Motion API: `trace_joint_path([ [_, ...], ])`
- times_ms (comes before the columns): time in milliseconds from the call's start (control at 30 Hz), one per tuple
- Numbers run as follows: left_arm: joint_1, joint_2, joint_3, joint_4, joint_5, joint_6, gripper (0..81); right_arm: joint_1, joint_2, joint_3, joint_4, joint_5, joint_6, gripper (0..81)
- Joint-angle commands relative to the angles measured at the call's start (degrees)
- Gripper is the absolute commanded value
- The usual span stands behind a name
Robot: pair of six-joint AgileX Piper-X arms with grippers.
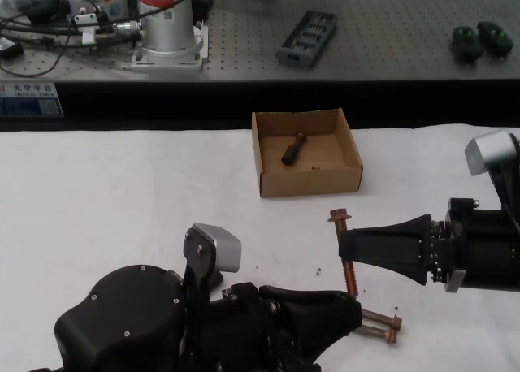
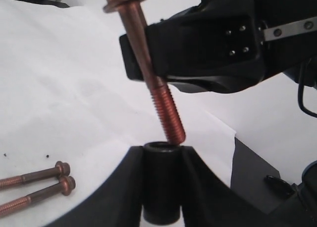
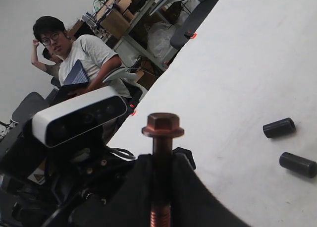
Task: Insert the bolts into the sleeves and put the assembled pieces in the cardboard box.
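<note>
At the bottom centre of the high view, the left pincer (image 1: pixel 351 311) is closed around a short black cylindrical sleeve (image 2: pixel 161 182). The sleeve is upright, its long axis vertical and its open mouth up. In the upper centre an open brown cardboard box (image 1: pixel 272 165) sits on the white-covered table (image 1: pixel 122 201), with one assembled piece (image 1: pixel 292 149) lying inside.

Just right of centre stands a long copper-coloured flanged bolt (image 1: pixel 351 279), head up and threaded tip down. It leans slightly off the sleeve's axis, and its tip is at the rim of the mouth. The right pincer (image 1: pixel 345 246), reaching in from the right edge, is clamped on its upper shank. Two spare copper bolts (image 1: pixel 380 323) lie flat beside each other at lower right of centre.

This looks like the insertion step, with the tip not visibly inside. The next move probably calls for straightening the bolt over the bore, then lowering it.
</note>
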Motion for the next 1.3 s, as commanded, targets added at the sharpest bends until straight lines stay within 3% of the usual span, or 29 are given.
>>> trace_joint_path([
  [0,0.36,0.11,-0.59,-1.42,-0.38,-0.95,0.6,0.07,0.16,-0.22,-0.44,-1.71,-0.83,4.3],
  [400,0.36,0.11,-0.59,-3.01,3.54,1.66,0.6,0.07,0.16,-0.22,-0.44,-1.71,-0.87,4.3],
  [633,0.36,0.11,-0.59,-3.01,2.13,5.18,0.6,0.07,0.16,-0.22,-0.44,-1.71,-0.87,4.3],
  [800,0.36,0.11,-0.82,-3.01,-4.33,0.24,0.6,0.07,0.16,0.28,-0.5,-2.08,-0.86,4.3],
  [1267,0.36,0.11,-2.91,0.23,-8.99,-11.27,0.6,0.07,0.16,2.96,-4.29,-2.08,-0.86,4.3],
])
